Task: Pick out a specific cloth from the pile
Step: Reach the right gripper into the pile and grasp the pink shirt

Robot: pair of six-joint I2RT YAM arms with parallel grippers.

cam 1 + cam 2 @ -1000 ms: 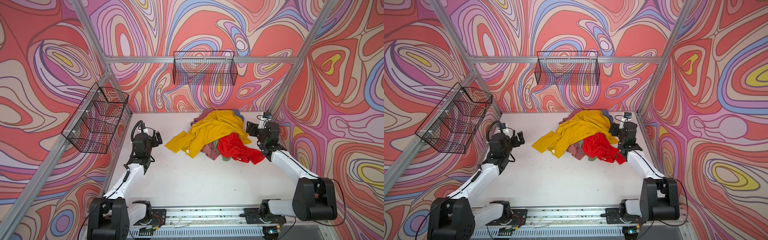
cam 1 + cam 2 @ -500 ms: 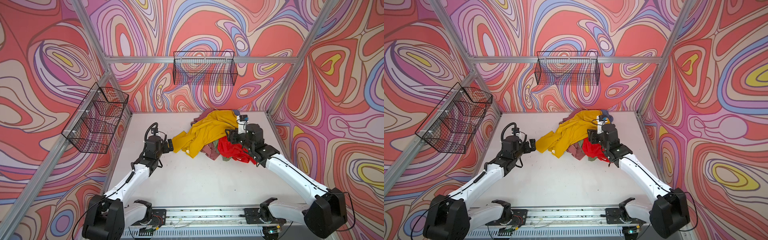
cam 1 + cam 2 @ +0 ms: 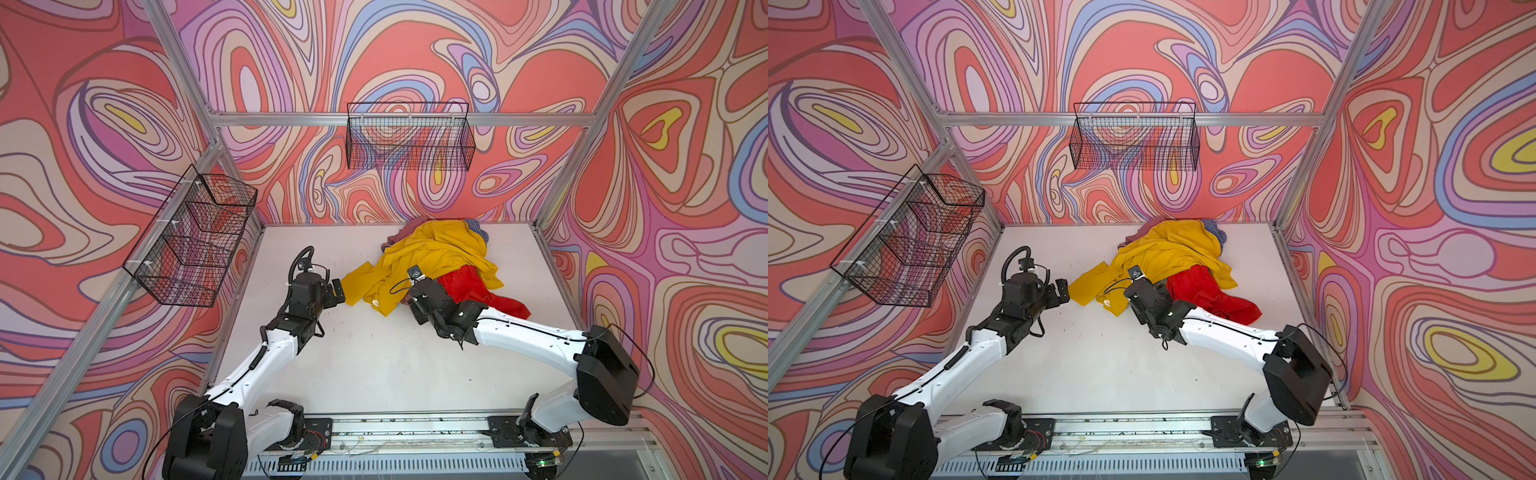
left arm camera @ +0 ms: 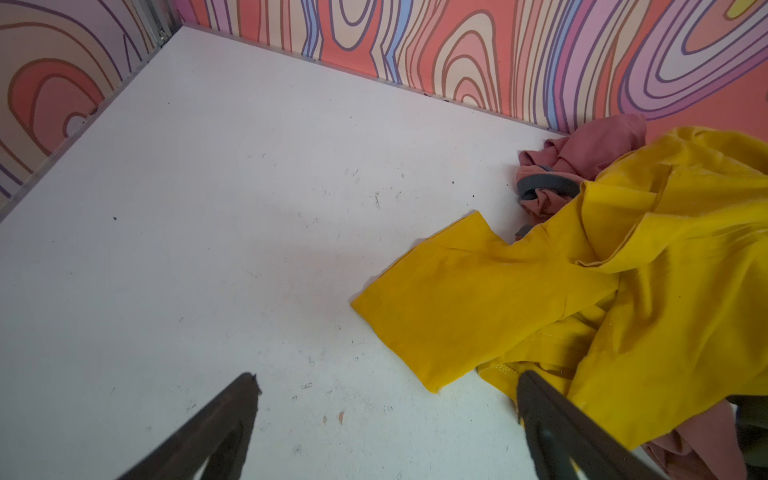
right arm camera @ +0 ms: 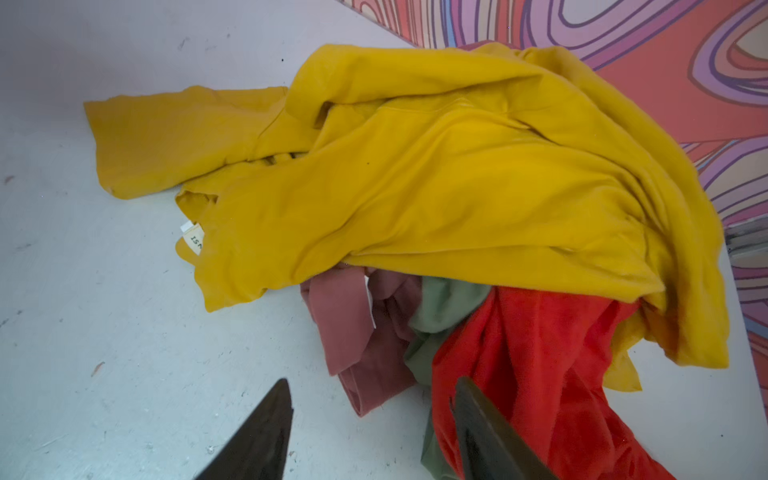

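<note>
Since a second ago both arms have closed in. Left tool [image 3: 338,293], spread wide, sits by the yellow shirt's [image 3: 436,253] sleeve. Right tool [image 5: 370,386], spread, is over the cloth's [image 5: 345,324] end at the pile's [image 3: 1179,257] 7 o'clock edge. Wire baskets [image 3: 409,137]: empty.

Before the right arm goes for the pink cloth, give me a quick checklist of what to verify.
1. The pink cloth shows: ok, a fold pokes out below the yellow shirt, just ahead of the right tool.
2. The right tool is ready: ok, jaws apart, gripping nothing.
3. The cloth is free to lift: not ok, the shirt lies over it; the red garment and green piece crowd its side.
4. The left tool is clear: ok, open over bare table by the shirt.
5. How far the cloth runs under the pile: cannot tell.
</note>
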